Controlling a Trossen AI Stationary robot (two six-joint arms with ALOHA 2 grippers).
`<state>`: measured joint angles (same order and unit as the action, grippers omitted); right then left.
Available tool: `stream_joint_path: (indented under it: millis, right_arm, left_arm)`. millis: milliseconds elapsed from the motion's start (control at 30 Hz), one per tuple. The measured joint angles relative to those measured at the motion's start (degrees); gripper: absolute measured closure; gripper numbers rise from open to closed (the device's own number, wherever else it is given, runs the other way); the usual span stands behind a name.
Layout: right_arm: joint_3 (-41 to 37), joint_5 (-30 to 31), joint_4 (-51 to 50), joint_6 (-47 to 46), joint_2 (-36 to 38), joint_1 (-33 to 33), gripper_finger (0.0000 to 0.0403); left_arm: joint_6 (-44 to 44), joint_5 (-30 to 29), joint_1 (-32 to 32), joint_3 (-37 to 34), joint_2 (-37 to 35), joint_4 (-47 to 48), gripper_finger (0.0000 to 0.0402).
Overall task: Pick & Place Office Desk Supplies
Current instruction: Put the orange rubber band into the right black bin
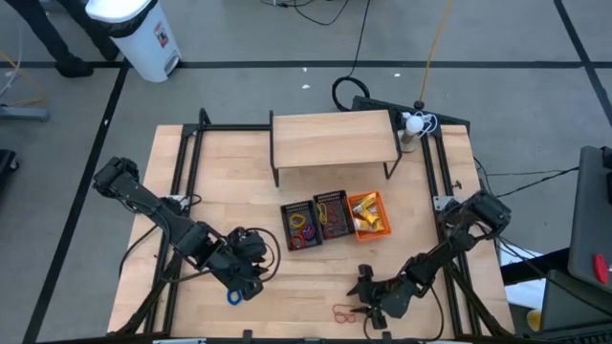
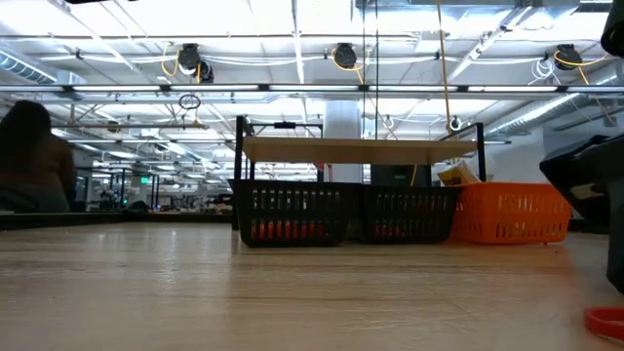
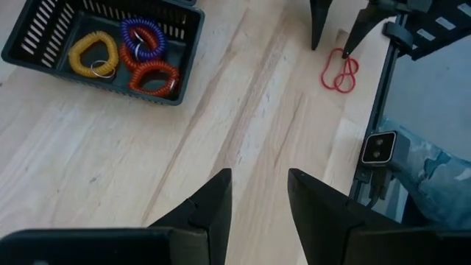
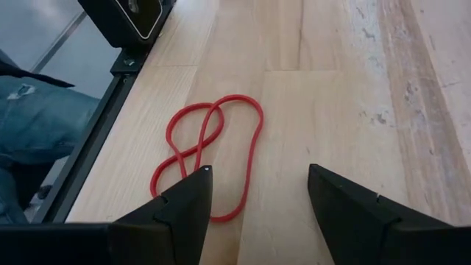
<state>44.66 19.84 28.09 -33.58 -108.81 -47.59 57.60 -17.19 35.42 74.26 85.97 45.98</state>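
- Red elastic loops lie flat on the table near its front edge, twisted into a figure-eight, well apart from the three baskets.
- My right gripper hovers low over them with its fingers spread and nothing between them; the loops sit just ahead and off toward one finger, not centred in the gap.
- Their long axis runs roughly along my approach line, so I judge a small sideways shift is needed before closing.
- The right arm is clearly the nearer one.
- My left gripper waits farther along the table, fingers apart and empty, beside a small blue ring.
- The black basket already holds coiled rings.
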Motion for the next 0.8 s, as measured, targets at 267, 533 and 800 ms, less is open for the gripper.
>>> stream_joint_path:
  millis: [267, 533, 800]
  right_arm:
    - [0.02, 1.26, -3.02, 0.02, -0.42, -0.38, 0.0190]
    - [0.01, 3.55, -8.20, 0.15, -0.46, 0.26, 0.0190]
    - [0.05, 8.06, -18.23, -5.62, -0.55, 0.44, 0.0193]
  left_arm:
    - [1.21, 0.02, 0.02, 0.00, 0.00, -2.42, 0.0268]
    - [1.10, 0.03, 0.22, 0.00, 0.00, -6.15, 0.0268]
    - [0.85, 0.04, 0.39, 0.00, 0.02, -6.65, 0.0268]
